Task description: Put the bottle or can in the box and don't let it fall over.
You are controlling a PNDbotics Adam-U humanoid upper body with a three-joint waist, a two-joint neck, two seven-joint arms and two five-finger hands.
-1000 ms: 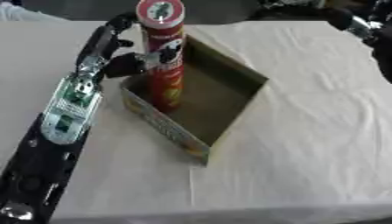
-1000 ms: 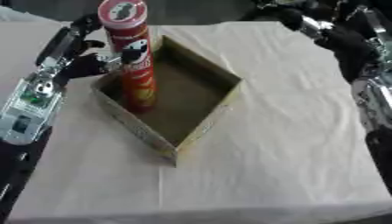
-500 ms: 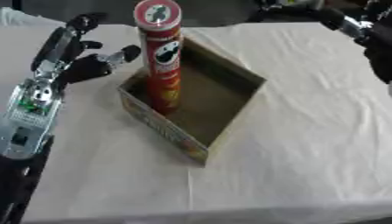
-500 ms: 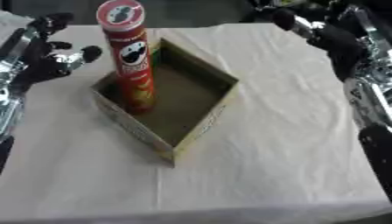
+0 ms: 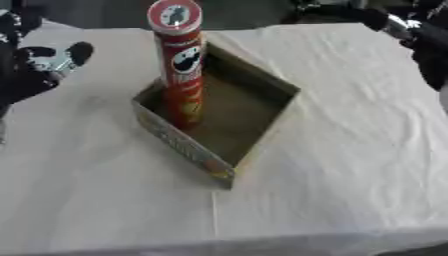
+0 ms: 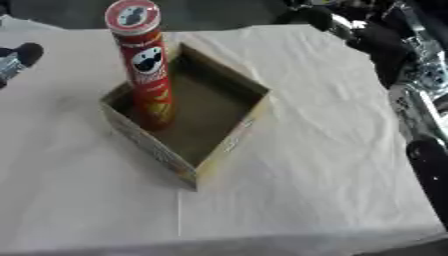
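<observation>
- Your left hand [image 5: 39, 62] hangs released, well apart from the can [image 5: 181, 65].
- The can stands upright inside the box [image 5: 262, 125], right of that hand.
- Your right hand: open and empty, still above the table.

The can [image 5: 181, 70] stands upright in the box's [image 5: 262, 125] left corner; the box sits mid-table [image 5: 350, 165], nearer the left edge.

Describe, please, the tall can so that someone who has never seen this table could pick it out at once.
On the table under a white cloth sits an open cardboard box, turned cornerwise near the middle. The can stands upright inside it, in the corner toward the robot's left. It is a tall red tube with a round lid and a face logo, rising well above the box walls.
</observation>
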